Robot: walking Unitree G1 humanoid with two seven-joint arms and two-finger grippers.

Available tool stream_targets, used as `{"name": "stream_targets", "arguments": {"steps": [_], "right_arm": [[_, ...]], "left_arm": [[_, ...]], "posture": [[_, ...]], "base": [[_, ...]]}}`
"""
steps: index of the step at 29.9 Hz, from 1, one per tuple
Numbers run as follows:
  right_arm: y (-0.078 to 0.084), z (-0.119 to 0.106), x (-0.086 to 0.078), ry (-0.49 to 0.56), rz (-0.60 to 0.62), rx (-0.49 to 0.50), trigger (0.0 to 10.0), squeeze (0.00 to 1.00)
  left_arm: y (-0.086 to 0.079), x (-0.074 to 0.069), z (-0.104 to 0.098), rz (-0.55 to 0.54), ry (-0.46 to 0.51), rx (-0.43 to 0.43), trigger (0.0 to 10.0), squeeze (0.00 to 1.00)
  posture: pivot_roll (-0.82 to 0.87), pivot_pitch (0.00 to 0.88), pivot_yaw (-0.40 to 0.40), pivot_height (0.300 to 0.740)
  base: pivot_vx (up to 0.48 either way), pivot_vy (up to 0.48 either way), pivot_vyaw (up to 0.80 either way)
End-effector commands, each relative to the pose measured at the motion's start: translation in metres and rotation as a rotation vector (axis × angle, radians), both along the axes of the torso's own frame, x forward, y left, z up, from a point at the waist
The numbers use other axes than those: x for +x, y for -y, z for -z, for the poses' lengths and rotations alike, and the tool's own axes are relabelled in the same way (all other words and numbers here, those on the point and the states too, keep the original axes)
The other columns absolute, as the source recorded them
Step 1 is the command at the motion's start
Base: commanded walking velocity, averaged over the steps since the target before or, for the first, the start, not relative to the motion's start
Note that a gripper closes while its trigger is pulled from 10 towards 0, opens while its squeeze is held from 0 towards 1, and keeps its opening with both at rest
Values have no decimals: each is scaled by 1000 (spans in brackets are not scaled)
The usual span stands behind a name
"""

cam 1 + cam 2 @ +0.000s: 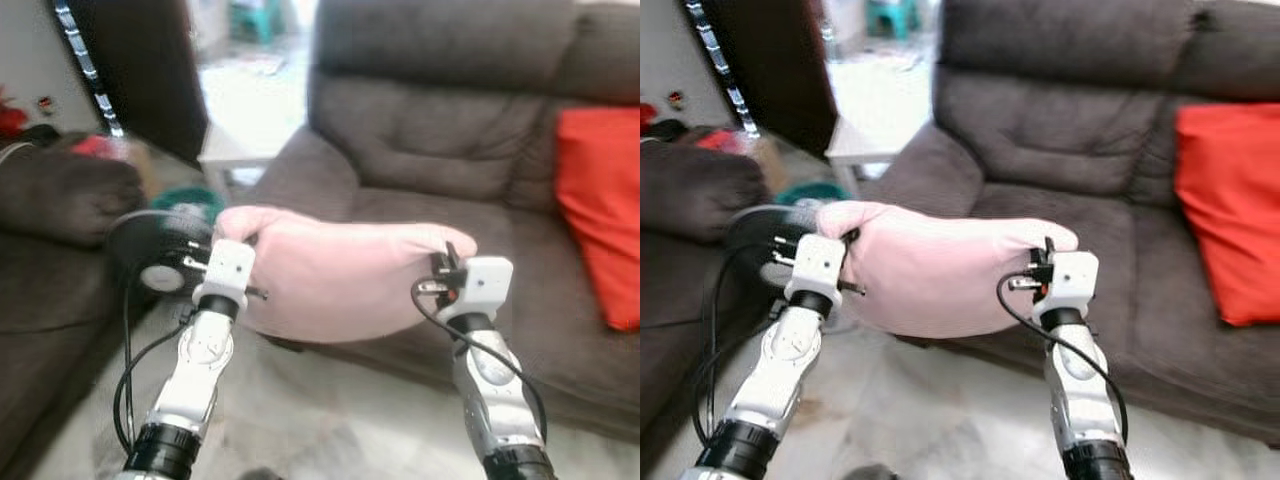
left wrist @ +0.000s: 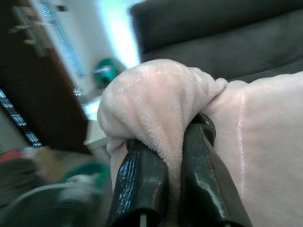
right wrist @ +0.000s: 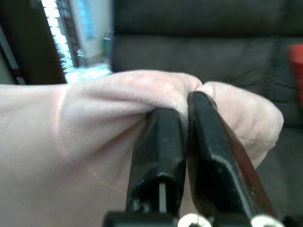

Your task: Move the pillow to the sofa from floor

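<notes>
Left gripper (image 2: 173,156) and right gripper (image 3: 182,142) each pinched on an end corner of the pink pillow (image 1: 340,275): soft, light, sags between them, corner holds look adequate.

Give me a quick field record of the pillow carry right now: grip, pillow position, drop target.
pillow: pink pillow, held off the floor in front of the sofa
left gripper: shut on the pillow's left corner
right gripper: shut on its right corner
sofa: dark grey sofa straight ahead
on sofa: red cushion at right
</notes>
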State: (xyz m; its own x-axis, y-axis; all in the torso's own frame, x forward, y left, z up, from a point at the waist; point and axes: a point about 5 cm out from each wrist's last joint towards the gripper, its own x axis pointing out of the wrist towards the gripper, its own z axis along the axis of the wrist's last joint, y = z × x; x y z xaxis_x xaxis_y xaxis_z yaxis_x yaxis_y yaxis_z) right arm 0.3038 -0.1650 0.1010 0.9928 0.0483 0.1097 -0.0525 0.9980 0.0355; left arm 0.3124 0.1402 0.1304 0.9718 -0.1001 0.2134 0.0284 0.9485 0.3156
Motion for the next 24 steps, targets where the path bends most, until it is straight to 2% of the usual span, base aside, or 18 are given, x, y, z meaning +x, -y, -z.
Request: {"name": "stream_targets", "arguments": {"steps": [1, 5, 12, 24], "right_arm": [[7, -13, 2, 58, 31, 0, 10000, 0], [8, -13, 2, 58, 34, -2, 10000, 0], [7, -14, 3, 61, 29, -13, 10000, 0], [7, -16, 5, 59, 25, -20, 10000, 0]], "left_arm": [[-2, 2, -14, -10, 59, -15, 10000, 0], [-2, 1, -14, -9, 58, -17, 10000, 0], [0, -2, -12, 6, 58, -32, 10000, 0], [-5, -1, -13, -40, 54, -50, 10000, 0]], "posture": [[150, 30, -14, 740], [149, 30, -16, 740], [151, 26, -22, 740], [147, 24, -26, 740]], "base": [[0, 0, -763], [0, 0, -684], [0, 0, 0], [0, 0, 0]]}}
